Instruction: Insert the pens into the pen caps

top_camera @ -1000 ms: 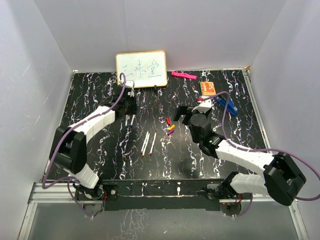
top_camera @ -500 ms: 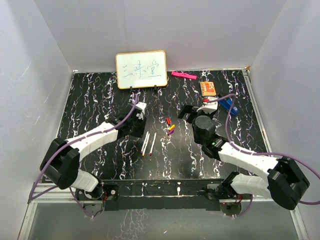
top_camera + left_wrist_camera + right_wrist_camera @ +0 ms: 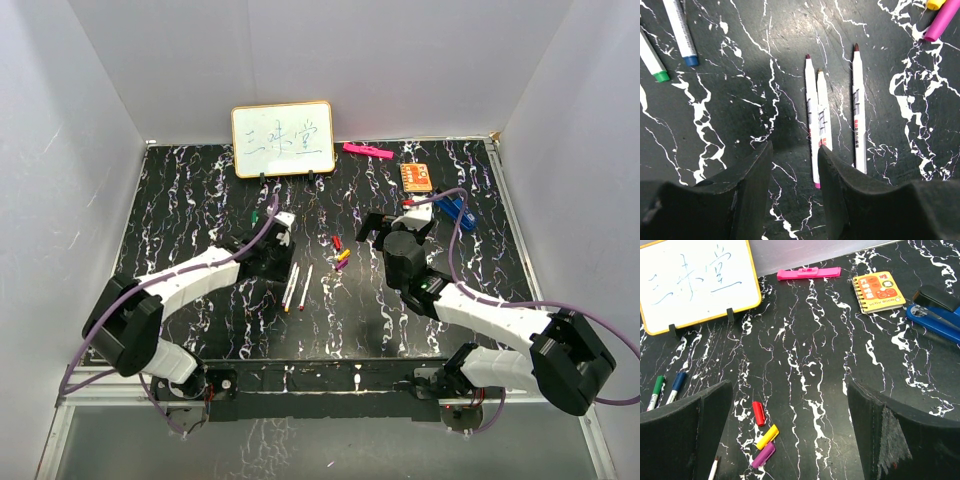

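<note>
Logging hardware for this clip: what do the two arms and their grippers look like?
Both the left arm and the right arm have white shell links between bulky black joints, and a purple cable loops along each. The left gripper and the right gripper carry broad matte black fingers; one finger of the right gripper shows pale scuffing on its inner face.
</note>
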You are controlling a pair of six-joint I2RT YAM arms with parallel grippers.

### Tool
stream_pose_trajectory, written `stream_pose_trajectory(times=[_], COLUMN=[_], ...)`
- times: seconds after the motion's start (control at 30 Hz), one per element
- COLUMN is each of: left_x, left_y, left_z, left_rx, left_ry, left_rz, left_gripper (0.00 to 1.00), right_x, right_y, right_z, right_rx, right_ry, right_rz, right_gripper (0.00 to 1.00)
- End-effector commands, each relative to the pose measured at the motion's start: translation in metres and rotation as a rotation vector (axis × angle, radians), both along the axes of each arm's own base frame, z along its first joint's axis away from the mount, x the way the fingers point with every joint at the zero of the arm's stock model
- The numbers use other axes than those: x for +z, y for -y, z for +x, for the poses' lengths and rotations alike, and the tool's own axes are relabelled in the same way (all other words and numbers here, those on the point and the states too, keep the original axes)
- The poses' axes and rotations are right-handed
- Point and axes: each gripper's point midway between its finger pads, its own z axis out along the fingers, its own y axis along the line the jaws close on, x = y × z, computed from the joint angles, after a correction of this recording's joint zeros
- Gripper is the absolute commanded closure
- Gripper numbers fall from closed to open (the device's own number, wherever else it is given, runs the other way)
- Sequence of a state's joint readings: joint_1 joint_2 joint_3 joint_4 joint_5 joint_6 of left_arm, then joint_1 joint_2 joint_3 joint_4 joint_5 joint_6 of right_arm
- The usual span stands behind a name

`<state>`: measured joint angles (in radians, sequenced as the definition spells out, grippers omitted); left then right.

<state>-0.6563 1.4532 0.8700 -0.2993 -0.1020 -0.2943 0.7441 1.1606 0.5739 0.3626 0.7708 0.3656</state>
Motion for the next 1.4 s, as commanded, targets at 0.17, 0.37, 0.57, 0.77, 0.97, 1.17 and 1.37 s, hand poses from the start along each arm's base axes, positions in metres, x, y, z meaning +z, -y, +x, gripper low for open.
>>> stream_pose_trajectory(times=[0.17, 0.37, 0.57, 0.77, 0.97, 1.17, 1.37], left_x=[-0.016, -0.026, -0.032, -0.037, -0.044, -0.05, -0.059], left_y=[0.006, 0.004, 0.002, 0.004, 0.004, -0.002, -0.013], left_z=[-0.015, -0.016, -0.016, -0.017, -0.018, -0.019, -0.023], left_rx=[-0.024, -0.027, -0.019, -0.025, -0.028, -0.017, -0.02], left_ry=[-0.055, -0.07, -0.075, -0.085, -0.102, -0.121, -0.165], left_rz=[0.021, 0.059, 0.074, 0.068, 0.08, 0.122, 0.198], left_gripper=[0.59, 0.59, 0.59, 0.59, 0.59, 0.59, 0.59], right_x=[0.017, 0.016, 0.015, 0.014, 0.013, 0.012, 0.011], right_y=[0.001, 0.0, 0.0, -0.001, -0.002, -0.002, -0.002], right_z=[0.005, 0.005, 0.005, 0.004, 0.004, 0.004, 0.003], right_rx=[-0.038, -0.036, -0.034, -0.033, -0.032, -0.029, -0.028], right_ry=[0.032, 0.026, 0.021, 0.018, 0.014, 0.011, 0.007], right_rz=[0.061, 0.066, 0.067, 0.072, 0.074, 0.078, 0.085], right_gripper=[0.03, 0.03, 0.03, 0.03, 0.03, 0.03, 0.03])
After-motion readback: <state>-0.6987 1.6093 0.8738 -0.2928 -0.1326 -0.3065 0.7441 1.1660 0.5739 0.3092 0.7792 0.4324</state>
